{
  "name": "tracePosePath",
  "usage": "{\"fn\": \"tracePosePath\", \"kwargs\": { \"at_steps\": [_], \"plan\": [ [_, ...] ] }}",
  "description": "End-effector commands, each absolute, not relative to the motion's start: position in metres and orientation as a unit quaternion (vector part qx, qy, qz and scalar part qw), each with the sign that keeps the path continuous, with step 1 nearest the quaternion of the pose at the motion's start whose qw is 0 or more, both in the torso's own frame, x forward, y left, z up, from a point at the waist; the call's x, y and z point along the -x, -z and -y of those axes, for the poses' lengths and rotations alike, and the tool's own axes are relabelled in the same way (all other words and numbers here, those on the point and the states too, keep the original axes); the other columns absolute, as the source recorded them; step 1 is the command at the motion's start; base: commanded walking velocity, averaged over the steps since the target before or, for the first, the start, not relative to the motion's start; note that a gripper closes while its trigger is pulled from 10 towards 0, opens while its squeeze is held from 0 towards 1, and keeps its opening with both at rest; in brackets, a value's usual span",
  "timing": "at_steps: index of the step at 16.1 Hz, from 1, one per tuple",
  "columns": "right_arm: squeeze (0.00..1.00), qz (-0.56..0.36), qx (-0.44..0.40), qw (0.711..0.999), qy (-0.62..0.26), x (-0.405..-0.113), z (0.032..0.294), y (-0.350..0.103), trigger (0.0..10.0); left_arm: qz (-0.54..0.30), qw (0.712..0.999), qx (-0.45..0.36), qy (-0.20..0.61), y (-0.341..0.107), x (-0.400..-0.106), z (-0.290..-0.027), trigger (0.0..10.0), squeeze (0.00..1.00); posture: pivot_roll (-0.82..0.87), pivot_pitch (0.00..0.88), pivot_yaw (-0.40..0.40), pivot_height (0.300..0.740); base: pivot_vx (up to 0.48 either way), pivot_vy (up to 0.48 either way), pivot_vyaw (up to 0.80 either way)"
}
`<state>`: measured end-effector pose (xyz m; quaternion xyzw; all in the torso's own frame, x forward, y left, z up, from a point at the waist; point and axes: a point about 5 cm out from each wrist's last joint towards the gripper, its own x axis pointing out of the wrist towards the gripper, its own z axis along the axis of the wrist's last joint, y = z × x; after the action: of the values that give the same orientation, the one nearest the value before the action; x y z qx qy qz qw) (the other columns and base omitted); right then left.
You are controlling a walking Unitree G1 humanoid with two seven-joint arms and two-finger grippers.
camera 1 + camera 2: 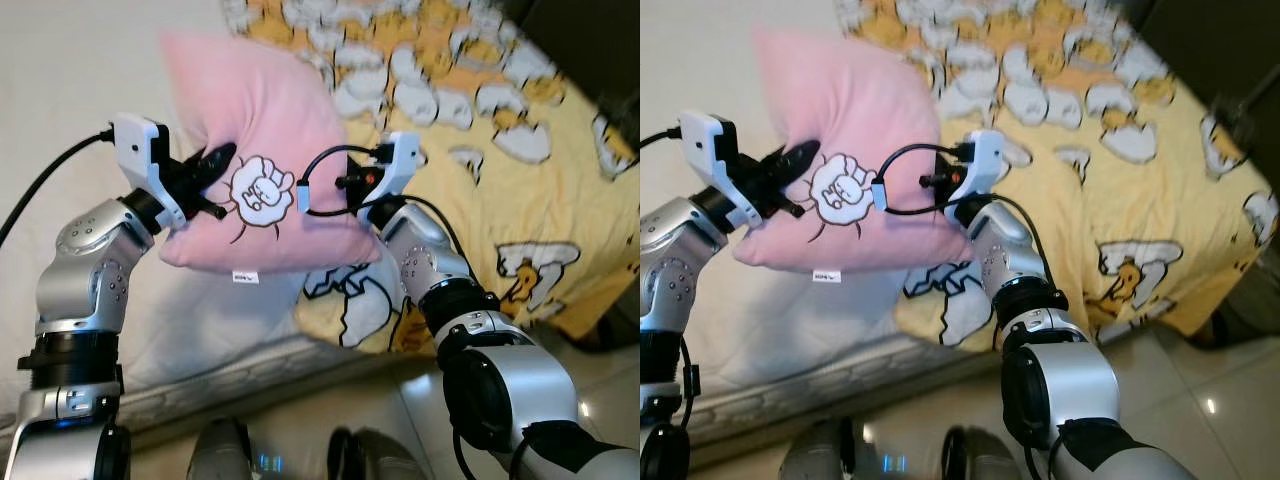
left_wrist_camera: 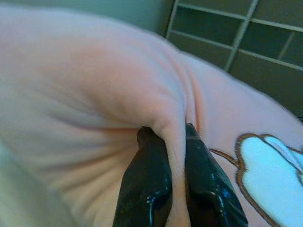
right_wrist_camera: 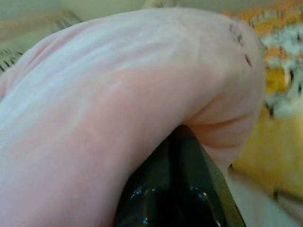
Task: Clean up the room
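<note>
Left eye view, going left to right: the left gripper [image 1: 205,172] sits at left-centre of the frame w/ its jaws clamped narrow on a fold of the pink pillow [image 1: 262,130]. Left wrist view confirms it: a ridge of pink fabric is pinched between the two black fingers [image 2: 147,189], beside the white sheep patch [image 2: 270,175]. Pinching a fold probably makes sense here, since the cushion is too fat and soft to span whole.

Centre of frame: the pillow hangs in the air between both arms, tilted, one corner pointing to upper left, tag dangling at its lower edge. It's clear of the bed [image 1: 200,340], above the pale mattress edge.

Right of centre: the right gripper [image 1: 940,190] meets the pillow's other side. Its tips are buried behind the fabric, so cannot tell how the jaws stand; the right wrist view gives just a dark finger pressed under pink cloth. Two-sided support likely keeps the floppy thing from swinging.

Right side: the yellow blanket [image 1: 480,130] w/ a cartoon egg print covers the bed, rumpled at its near edge. Judging by the task, the pillow is being carried for tidying onto the bed; placement not yet done.
</note>
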<state>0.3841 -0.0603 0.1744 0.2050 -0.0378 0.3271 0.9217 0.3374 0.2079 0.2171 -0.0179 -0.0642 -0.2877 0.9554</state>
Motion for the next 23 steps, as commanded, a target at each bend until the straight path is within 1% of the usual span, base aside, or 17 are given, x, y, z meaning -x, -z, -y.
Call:
{"fn": "tracePosePath", "kwargs": {
  "at_steps": [1, 3, 6, 9, 11, 14, 16, 20, 21, 22, 23],
  "plan": [
    [0.00, 0.063, -0.195, 0.923, -0.327, -0.384, 0.063, -0.180, 0.0, 0.080, 0.952, -0.002, 0.294, -0.227, -0.341, -0.204, 0.0, 0.00, 0.09, 0.000, -0.086, 0.740, 0.000, 0.000, 0.00],
    [0.00, 0.062, -0.202, 0.923, -0.321, -0.383, 0.066, -0.177, 0.0, 0.084, 0.952, -0.017, 0.295, -0.232, -0.345, -0.204, 0.0, 0.00, 0.08, 0.000, -0.075, 0.740, 0.000, 0.000, 0.00],
    [0.00, 0.062, -0.200, 0.923, -0.324, -0.380, 0.062, -0.174, 0.0, 0.084, 0.955, -0.020, 0.282, -0.232, -0.351, -0.205, 0.0, 0.00, 0.07, 0.000, -0.065, 0.740, 0.000, 0.000, 0.00],
    [0.00, 0.063, -0.171, 0.937, -0.299, -0.381, 0.066, -0.172, 0.0, 0.087, 0.976, -0.017, 0.201, -0.226, -0.359, -0.215, 0.0, 0.00, 0.07, 0.000, -0.067, 0.740, 0.000, 0.000, 0.00],
    [0.00, 0.066, -0.153, 0.943, -0.287, -0.380, 0.070, -0.169, 0.0, 0.083, 0.984, -0.013, 0.157, -0.219, -0.361, -0.218, 0.0, 0.00, 0.08, 0.000, -0.068, 0.740, 0.000, 0.407, 0.32],
    [0.00, 0.047, -0.151, 0.944, -0.290, -0.377, 0.070, -0.158, 0.0, 0.072, 0.993, -0.015, 0.094, -0.204, -0.360, -0.220, 0.0, 0.00, 0.10, 0.000, -0.075, 0.740, 0.000, 0.480, 0.58],
    [0.00, 0.037, -0.149, 0.942, -0.299, -0.375, 0.067, -0.153, 0.0, 0.073, 0.994, -0.013, 0.081, -0.197, -0.358, -0.215, 0.0, 0.00, 0.11, 0.000, -0.082, 0.740, 0.000, 0.480, 0.51],
    [0.00, 0.029, -0.141, 0.943, -0.301, -0.375, 0.065, -0.151, 0.0, 0.076, 0.993, -0.029, 0.087, -0.196, -0.357, -0.212, 0.0, 0.00, 0.12, 0.000, -0.093, 0.740, 0.000, 0.480, 0.47],
    [0.00, 0.025, -0.124, 0.947, -0.297, -0.376, 0.065, -0.150, 4.5, 0.083, 0.992, -0.041, 0.089, -0.201, -0.359, -0.215, 0.0, 0.00, 0.12, 0.000, -0.094, 0.740, 0.000, 0.480, 0.00],
    [0.00, 0.025, -0.114, 0.948, -0.295, -0.375, 0.064, -0.150, 10.0, 0.093, 0.990, -0.052, 0.091, -0.208, -0.360, -0.218, 0.0, 0.00, 0.12, 0.004, -0.094, 0.740, 0.000, 0.480, 0.00],
    [0.00, 0.026, -0.111, 0.949, -0.294, -0.375, 0.063, -0.150, 10.0, 0.100, 0.989, -0.057, 0.090, -0.212, -0.361, -0.219, 0.0, 0.00, 0.12, 0.005, -0.094, 0.740, 0.000, 0.480, 0.00]
  ]
}}
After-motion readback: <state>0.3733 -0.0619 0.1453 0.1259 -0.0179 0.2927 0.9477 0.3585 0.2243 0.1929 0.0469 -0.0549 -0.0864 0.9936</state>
